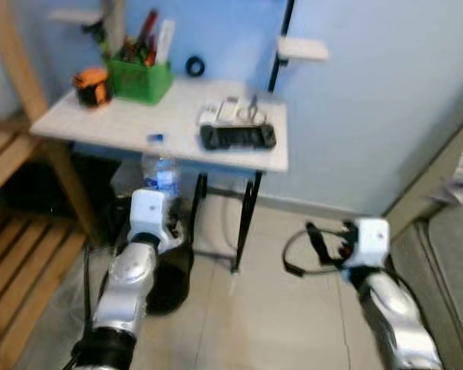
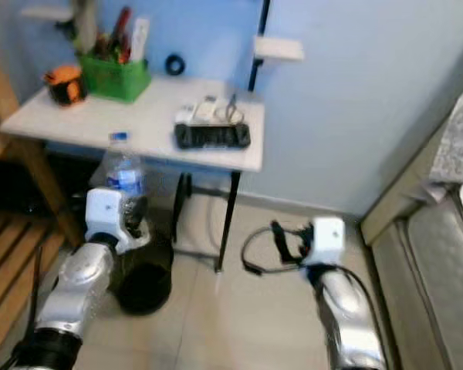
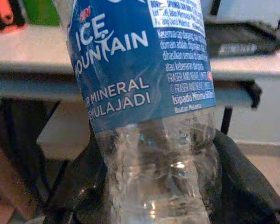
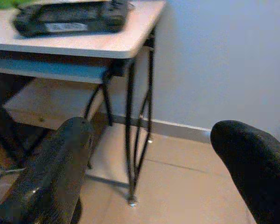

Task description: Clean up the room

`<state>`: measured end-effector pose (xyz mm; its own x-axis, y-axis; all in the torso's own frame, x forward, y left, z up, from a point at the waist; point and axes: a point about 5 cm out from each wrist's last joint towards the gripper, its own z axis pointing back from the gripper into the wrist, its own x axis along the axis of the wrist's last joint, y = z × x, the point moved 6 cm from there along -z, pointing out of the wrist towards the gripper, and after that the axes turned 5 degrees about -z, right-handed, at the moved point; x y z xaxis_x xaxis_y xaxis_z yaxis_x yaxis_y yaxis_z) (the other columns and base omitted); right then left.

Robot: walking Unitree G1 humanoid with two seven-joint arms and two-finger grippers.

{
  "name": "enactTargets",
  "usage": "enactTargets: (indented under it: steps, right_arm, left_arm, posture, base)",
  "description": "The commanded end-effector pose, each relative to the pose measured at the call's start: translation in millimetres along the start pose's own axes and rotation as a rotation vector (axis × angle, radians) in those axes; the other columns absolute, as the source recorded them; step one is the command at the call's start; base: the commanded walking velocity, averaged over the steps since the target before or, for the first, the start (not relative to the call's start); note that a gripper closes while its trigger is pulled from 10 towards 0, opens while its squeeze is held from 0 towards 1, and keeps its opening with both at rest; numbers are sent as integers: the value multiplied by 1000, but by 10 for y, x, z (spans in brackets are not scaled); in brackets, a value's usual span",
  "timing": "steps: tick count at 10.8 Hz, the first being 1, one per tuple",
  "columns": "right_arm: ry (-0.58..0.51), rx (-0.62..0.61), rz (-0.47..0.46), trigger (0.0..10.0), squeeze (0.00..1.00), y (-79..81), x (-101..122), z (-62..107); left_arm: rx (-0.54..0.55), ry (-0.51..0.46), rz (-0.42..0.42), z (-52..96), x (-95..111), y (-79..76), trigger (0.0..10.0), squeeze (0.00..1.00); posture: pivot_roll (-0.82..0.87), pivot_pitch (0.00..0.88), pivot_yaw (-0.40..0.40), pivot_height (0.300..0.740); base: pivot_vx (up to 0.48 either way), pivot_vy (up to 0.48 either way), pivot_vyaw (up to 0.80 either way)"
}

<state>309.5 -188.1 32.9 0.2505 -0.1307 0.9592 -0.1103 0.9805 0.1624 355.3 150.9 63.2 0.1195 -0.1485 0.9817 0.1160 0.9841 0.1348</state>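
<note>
Bottle point(image 2: 125, 173) clamped upright in left pincer point(image 2: 131, 212) needs lowering straight over the black bin point(image 2: 143, 287); right pincer point(image 2: 282, 239) gapes empty.

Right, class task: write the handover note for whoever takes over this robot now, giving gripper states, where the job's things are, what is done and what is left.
Left gripper: shut on the water bottle, held upright in front of the white table, above the black bin on the floor.
Right gripper: open, holding nothing, raised over the floor right of the table.
On the table: game console, scissors, green pen holder, orange tape measure.
Done: bottle picked up.
Left: probably drop the bottle in the bin, then tidy the table.
</note>
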Motion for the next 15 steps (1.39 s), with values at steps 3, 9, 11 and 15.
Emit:
enactTargets:
  steps: [3, 9, 11, 15]
  right_arm:
    - [71, 76, 2, 10000, 239, -8, -64, 57]
    - [220, 271, 37, 10000, 239, 56, -164, 332]
    - [235, 276, 34, 10000, 239, 53, -174, 385]
    - [295, 354, -47, 10000, 239, 145, -216, 526]
  left_arm:
    - [-40, 12, -33, -21, -34, -281, 10000, 0]
    - [92, 360, -89, 185, -1009, -233, 10000, 0]
    - [118, 447, -142, 232, -1201, -145, 10000, 0]
    - [236, 692, -350, 566, -1611, 456, 10000, 0]
  posture:
    - [-70, 0, -118, 740]
    - [-78, 0, -215, 740]
    - [-88, 0, -229, 740]
    - [-89, 20, -245, 740]
  base:
    - [315, 0, 0]
    - [0, 0, 0]
    - [0, 0, 0]
    - [0, 0, 0]
